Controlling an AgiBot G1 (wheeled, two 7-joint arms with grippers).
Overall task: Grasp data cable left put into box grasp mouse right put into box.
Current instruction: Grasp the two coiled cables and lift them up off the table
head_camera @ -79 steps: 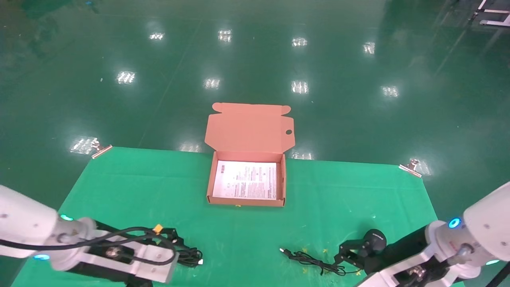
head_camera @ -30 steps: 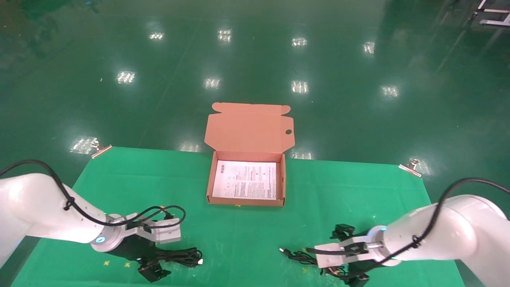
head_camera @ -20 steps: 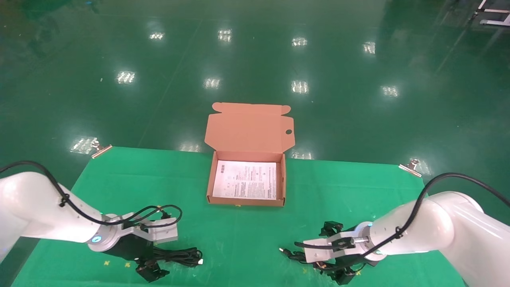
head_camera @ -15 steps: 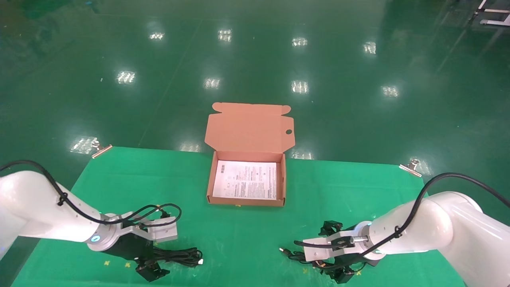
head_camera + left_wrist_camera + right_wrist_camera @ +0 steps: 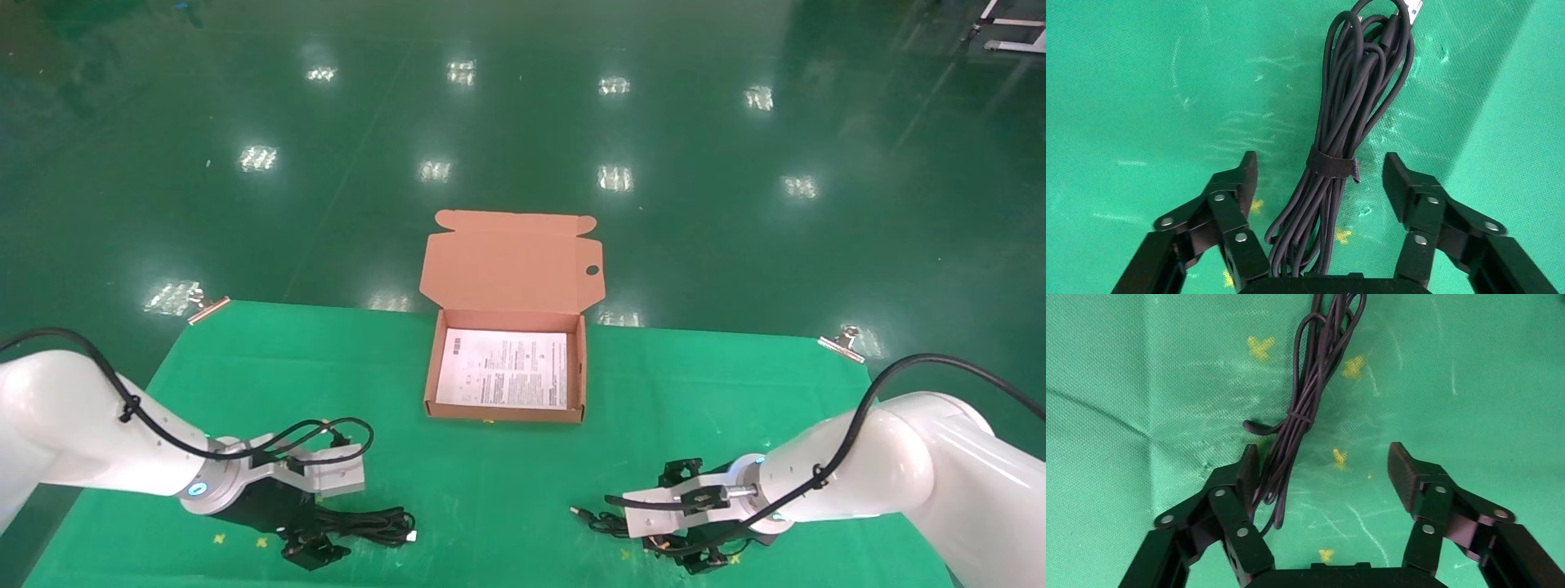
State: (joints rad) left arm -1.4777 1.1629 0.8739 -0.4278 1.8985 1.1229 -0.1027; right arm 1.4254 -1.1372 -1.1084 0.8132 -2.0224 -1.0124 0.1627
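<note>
The data cable (image 5: 377, 523), a strapped black bundle with a pale plug tip, lies at the near left of the green cloth. My left gripper (image 5: 315, 550) is low over its near end. In the left wrist view the cable (image 5: 1352, 104) runs between the open fingers of the left gripper (image 5: 1319, 164), not gripped. My right gripper (image 5: 697, 560) is open at the near right. The mouse's thin black cord (image 5: 1303, 410) lies beside one finger of the right gripper (image 5: 1324, 454). The mouse body is hidden. The box (image 5: 504, 413) stands open at the middle, with only its white sheet inside.
The box's lid (image 5: 511, 261) stands up at the far side. Metal clips (image 5: 208, 307) (image 5: 842, 343) hold the cloth at the table's far corners. Beyond the far edge is glossy green floor. Yellow marks dot the cloth near both grippers.
Both arms swung in over the table and turned their grippers down over the cable and the cord. In the last second the right gripper shifted left; the left barely moved.
</note>
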